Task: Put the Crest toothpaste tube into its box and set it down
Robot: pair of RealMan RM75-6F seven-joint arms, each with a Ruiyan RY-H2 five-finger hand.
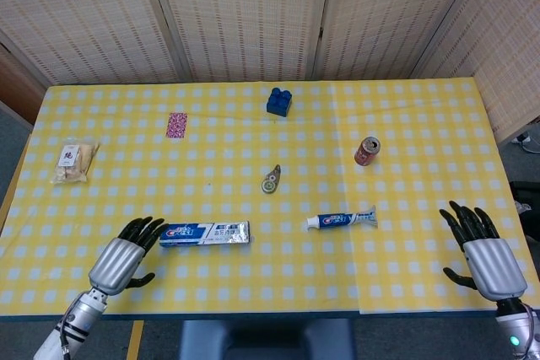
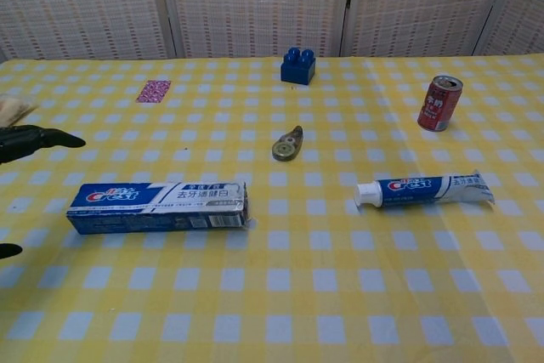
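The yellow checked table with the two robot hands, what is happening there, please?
Nothing is held yet. The left hand is open, just left of the Crest box, which lies flat. The right hand is open near the table's right edge, apart from the toothpaste tube, which lies outside the box. A red can and blue block stand farther back.
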